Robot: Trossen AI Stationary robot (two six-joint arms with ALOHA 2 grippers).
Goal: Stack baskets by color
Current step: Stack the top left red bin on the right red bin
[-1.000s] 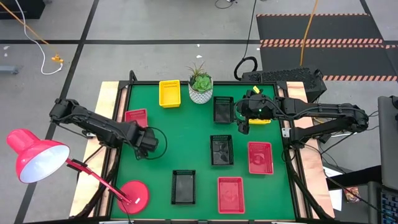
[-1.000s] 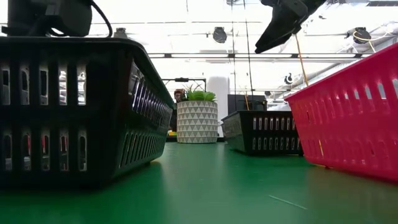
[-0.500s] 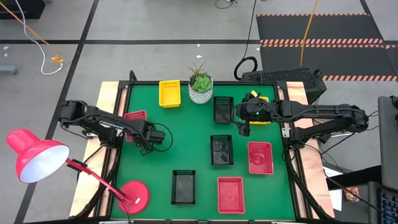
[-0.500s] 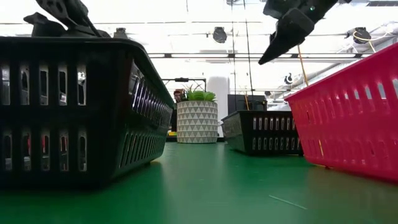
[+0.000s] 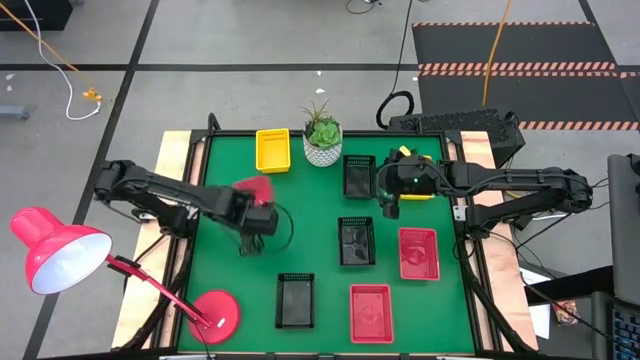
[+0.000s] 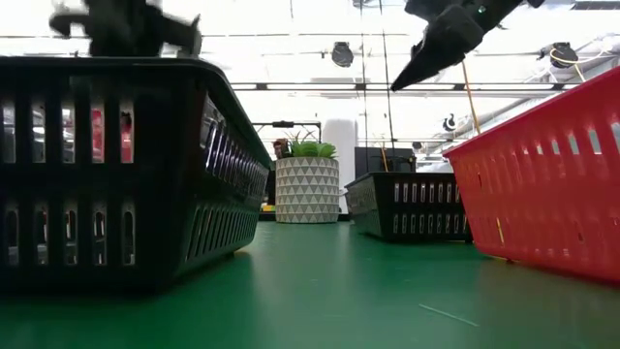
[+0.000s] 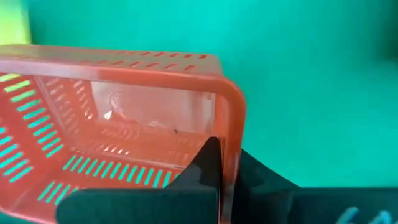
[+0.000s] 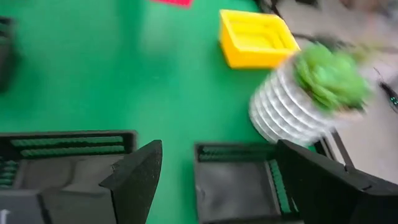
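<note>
Left end effector now clamped on red basket, lifted off mat, right end effector still wide open

Overhead, table-level, two wrist cameras

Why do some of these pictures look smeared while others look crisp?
Likely motion: in the right wrist view the plant pot and yellow basket streak; in the high view the red basket at the left gripper blurs. The low view's black basket stays sharp.
</note>
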